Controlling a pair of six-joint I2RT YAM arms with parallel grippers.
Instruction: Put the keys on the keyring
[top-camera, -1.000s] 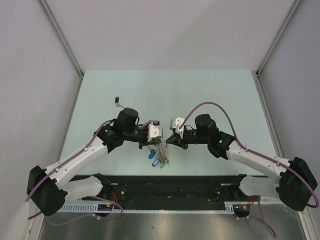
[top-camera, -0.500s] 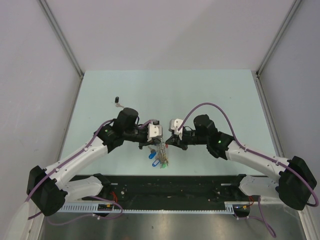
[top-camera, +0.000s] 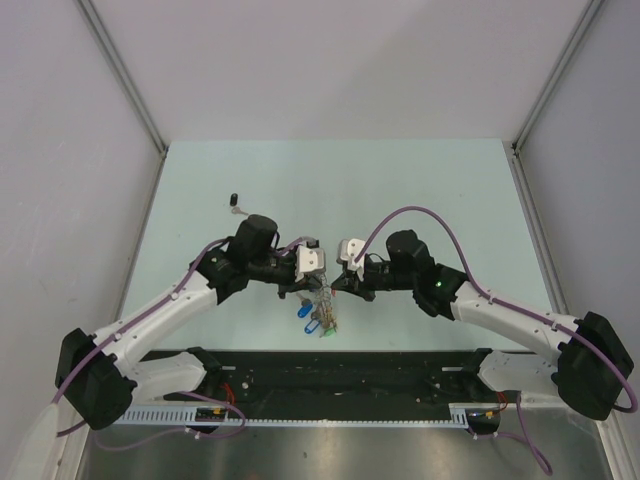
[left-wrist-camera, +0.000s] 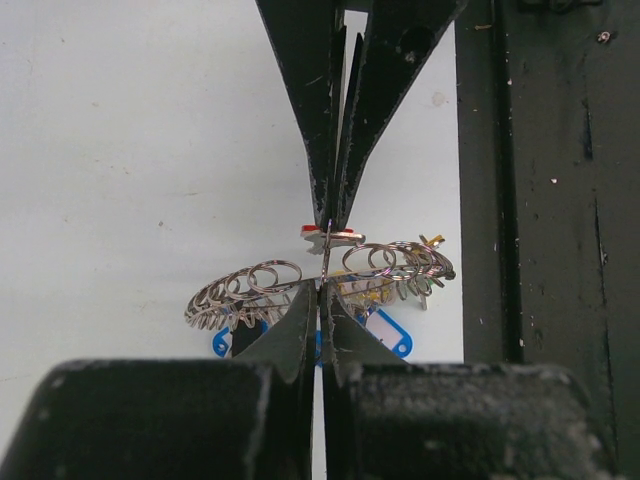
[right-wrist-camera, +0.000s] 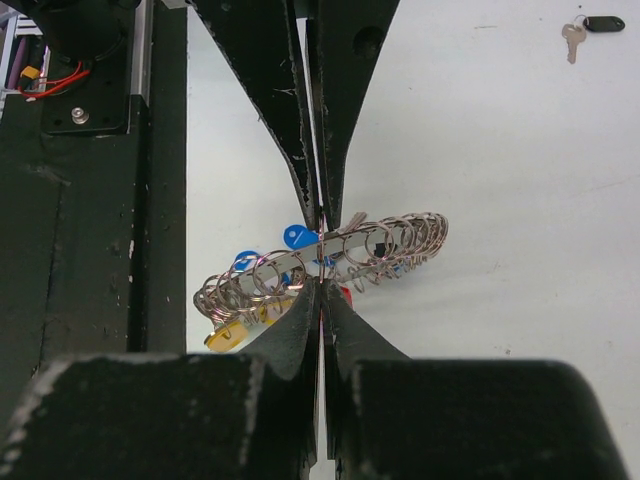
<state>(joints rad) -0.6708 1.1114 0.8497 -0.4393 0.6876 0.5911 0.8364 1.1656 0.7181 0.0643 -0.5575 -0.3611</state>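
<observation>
Where the two arms meet over the near half of a pale mint-green tabletop (top-camera: 420, 190), enclosed on three sides by grey-white panel walls (top-camera: 330, 60) and bounded in front by a black rail (top-camera: 350, 370), a large silver wire keyring (left-wrist-camera: 262, 278) fringed with small split rings is held between the grippers. It is seen edge-on from both wrists; its long axis is set crosswise to the fingers, running from the far side toward the rail in the overhead view. Beneath it blue plastic key heads (left-wrist-camera: 392, 342) and a yellow key head (right-wrist-camera: 222, 340) are noted; contact with the surface cannot be determined. The left gripper (left-wrist-camera: 320, 296) is fully closed, pinched on the ring wire. The right gripper (right-wrist-camera: 320, 292) is likewise closed; a small silver red-headed key (left-wrist-camera: 318, 232) is observed at its tips and appears nipped there. A silver key with a black head (right-wrist-camera: 573, 38) is recorded well apart at far left.
</observation>
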